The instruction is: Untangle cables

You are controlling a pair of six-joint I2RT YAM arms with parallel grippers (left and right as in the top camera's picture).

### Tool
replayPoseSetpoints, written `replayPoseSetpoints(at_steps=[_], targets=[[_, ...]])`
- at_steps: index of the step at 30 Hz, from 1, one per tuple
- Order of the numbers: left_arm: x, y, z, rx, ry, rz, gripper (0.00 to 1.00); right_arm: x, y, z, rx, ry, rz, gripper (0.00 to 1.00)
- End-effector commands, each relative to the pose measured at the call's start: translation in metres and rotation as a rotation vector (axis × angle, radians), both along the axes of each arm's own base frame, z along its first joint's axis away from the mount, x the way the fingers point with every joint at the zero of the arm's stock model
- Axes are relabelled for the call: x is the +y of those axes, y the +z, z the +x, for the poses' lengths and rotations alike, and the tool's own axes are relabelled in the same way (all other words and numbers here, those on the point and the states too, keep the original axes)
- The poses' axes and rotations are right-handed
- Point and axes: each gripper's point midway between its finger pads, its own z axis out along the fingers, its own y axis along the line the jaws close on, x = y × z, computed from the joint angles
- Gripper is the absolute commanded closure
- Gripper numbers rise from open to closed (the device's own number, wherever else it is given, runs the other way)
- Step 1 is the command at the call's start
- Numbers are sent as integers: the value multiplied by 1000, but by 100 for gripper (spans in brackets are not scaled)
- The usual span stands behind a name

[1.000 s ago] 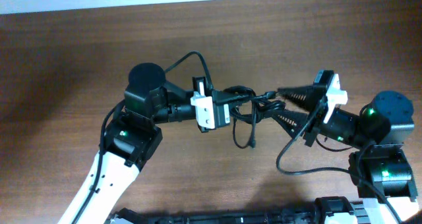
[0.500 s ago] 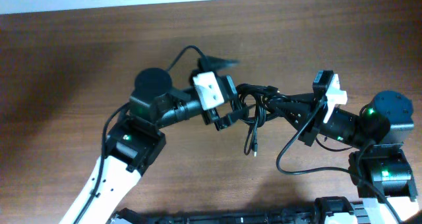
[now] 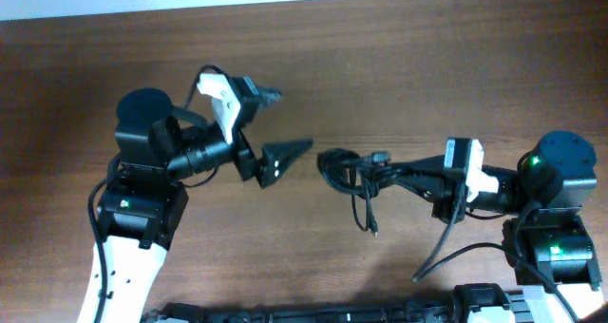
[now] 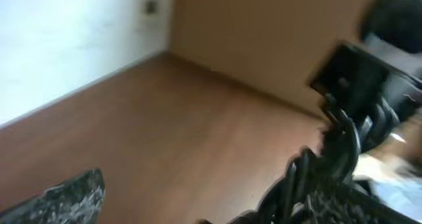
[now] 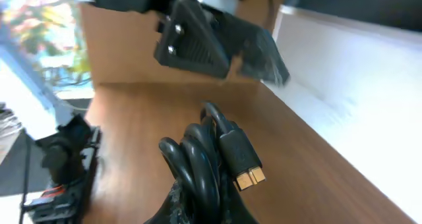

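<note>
Cables (image 3: 340, 163) bunched at tip of R tool (image 3: 375, 169), pinched btwn its fingers and sticking out past them toward L tool (image 3: 294, 120). One loose end (image 3: 366, 209) trails from bunch back toward robot's side of table (image 3: 427, 66). L tool sits apart from bunch, jaws spread, nothing btwn. R wrist view: plug (image 5: 241, 161) on bunch's right, L tool beyond.

black cables (image 3: 344, 163), gold-tipped plug (image 5: 242, 159), brown wood-grain table (image 3: 399, 66)
</note>
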Motion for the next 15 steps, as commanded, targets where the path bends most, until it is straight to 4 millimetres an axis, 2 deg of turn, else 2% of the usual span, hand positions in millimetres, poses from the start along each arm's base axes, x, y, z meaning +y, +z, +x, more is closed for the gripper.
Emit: replayPoseSetpoints(at_steps=[1, 5, 8, 10, 15], targets=[[-7, 9, -37, -77, -218, -25, 3, 6, 14, -29, -111, 167, 21, 96], [-9, 10, -56, -95, -326, -49, 7, 6, 17, -36, -124, 210, 29, 96], [-9, 9, -56, -90, -325, -48, 17, 7, 17, -39, -125, 226, 32, 96], [-9, 9, -57, -89, -326, -48, 27, 7, 17, -39, -126, 226, 32, 96], [-9, 7, -57, -73, -326, -47, 34, 7, 20, -39, -158, 227, 28, 96]])
